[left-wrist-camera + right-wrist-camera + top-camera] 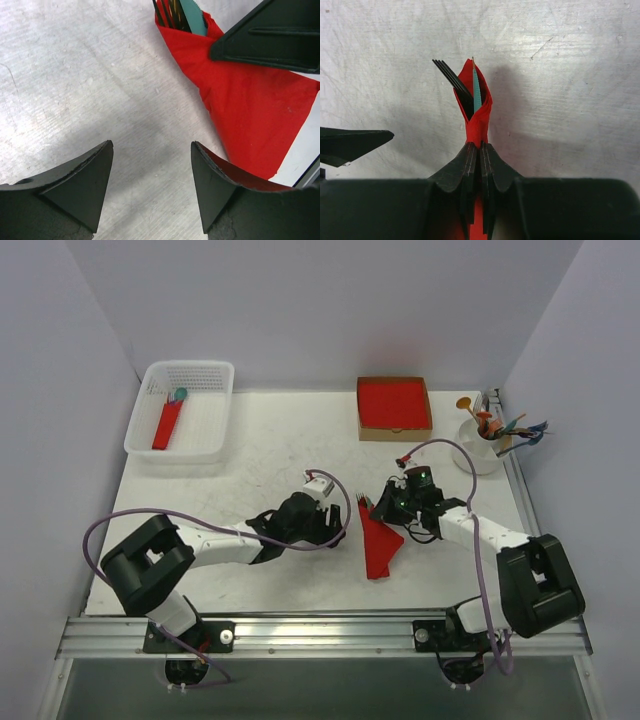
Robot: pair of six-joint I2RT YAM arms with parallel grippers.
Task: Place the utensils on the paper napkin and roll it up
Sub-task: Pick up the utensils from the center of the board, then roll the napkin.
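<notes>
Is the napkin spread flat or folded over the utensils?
Folded: the paper napkin wraps the utensils, pinched by the right gripper.

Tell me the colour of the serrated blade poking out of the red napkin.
The blade is teal, clearest in the left wrist view.

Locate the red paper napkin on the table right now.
In the top view the paper napkin lies just right of the table's centre, its far end pinched by the right gripper, the open left gripper just left of it.
</notes>
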